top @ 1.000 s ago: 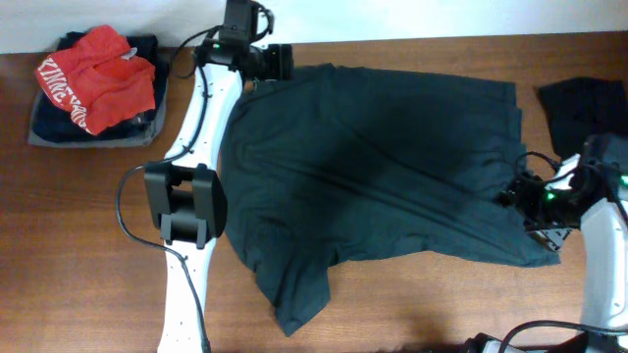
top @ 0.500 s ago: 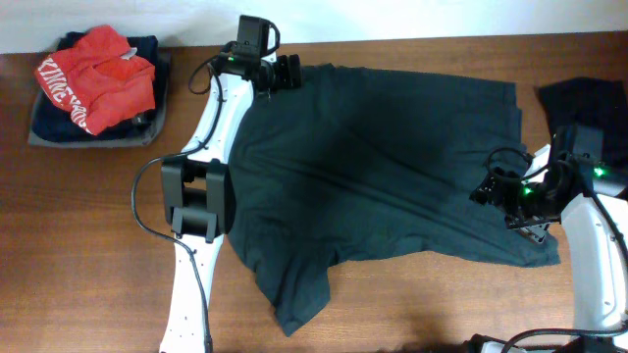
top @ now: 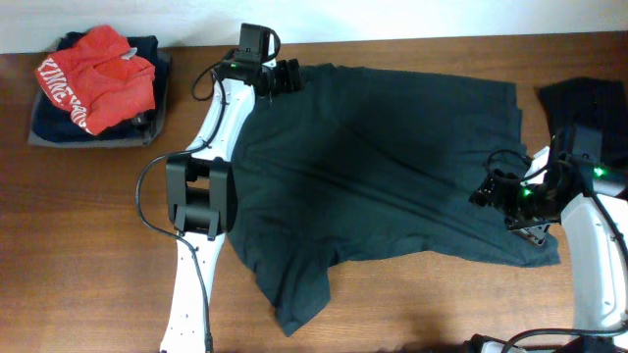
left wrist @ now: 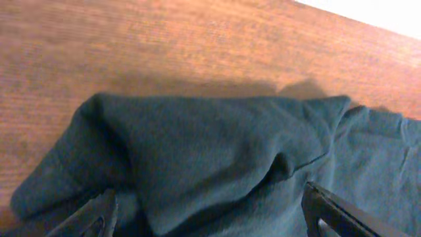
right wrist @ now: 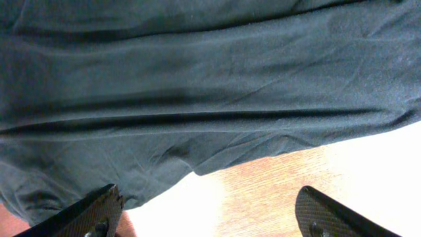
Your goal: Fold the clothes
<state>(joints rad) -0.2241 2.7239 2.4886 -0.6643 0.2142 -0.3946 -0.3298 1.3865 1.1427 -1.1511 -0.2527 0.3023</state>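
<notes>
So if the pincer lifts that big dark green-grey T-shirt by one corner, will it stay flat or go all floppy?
Probably floppy: the dark teal-grey fabric T-shirt lies limp with soft creases, so it would likely droop. It looks thin, so probably light. Pushed, it would likely bunch up on the brown wooden table rather than slide.

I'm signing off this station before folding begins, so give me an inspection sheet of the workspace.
Surface: wooden table, no damage seen.
Job's things: dark teal T-shirt spread out, unfolded; black garment at the right edge.
Clutter: red garment atop a dark folded pile, far left corner.
Grippers: left gripper open over the shirt's far corner; right gripper open over its edge.
Cables: black cable looping beside the left arm.
Surroundings: white wall behind.
</notes>
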